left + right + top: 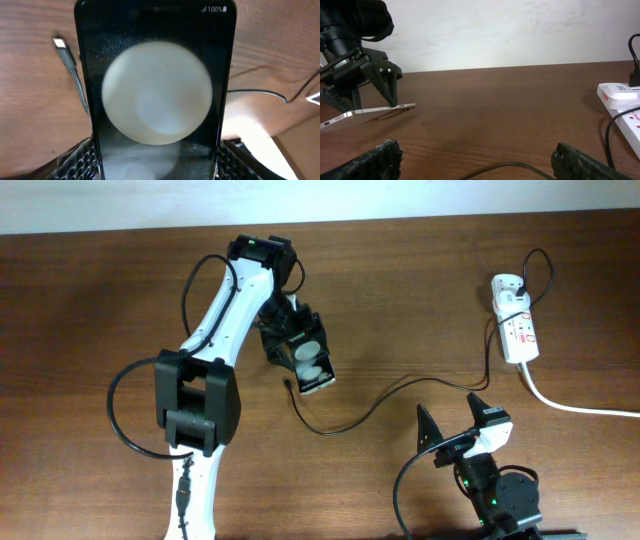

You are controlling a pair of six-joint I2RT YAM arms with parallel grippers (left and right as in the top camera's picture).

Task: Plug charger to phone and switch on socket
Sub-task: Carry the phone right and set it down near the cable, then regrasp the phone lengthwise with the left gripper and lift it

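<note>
The left gripper [301, 348] is closed on the phone [313, 363], its ribbed fingers [76, 159] pressing the two long edges. The phone faces up, showing two white round patches. From the right wrist camera it reads as a thin slab held at a tilt, with its shadow on the table [90, 300] beneath it.

Seen from overhead, the charger's plug tip [288, 387] lies on the wood at the phone's 7 o'clock, just beside its lower end and not inserted. From there the black charger [345, 425] cable sags toward 5 o'clock, then rises toward 3 o'clock and climbs to the white adapter block [506, 285], which is seated in the socket [518, 332]. The socket sits at the phone's 3 o'clock, well apart, and its thick white cord [580, 408] leaves toward the right edge.

The right gripper [455, 418] sits at the phone's 4 o'clock with its jaws spread wide and nothing between them. The cable's loop runs across the table between it and the phone. The white left arm [222, 310] spans the table from 7 o'clock up to 11 o'clock of the phone.
</note>
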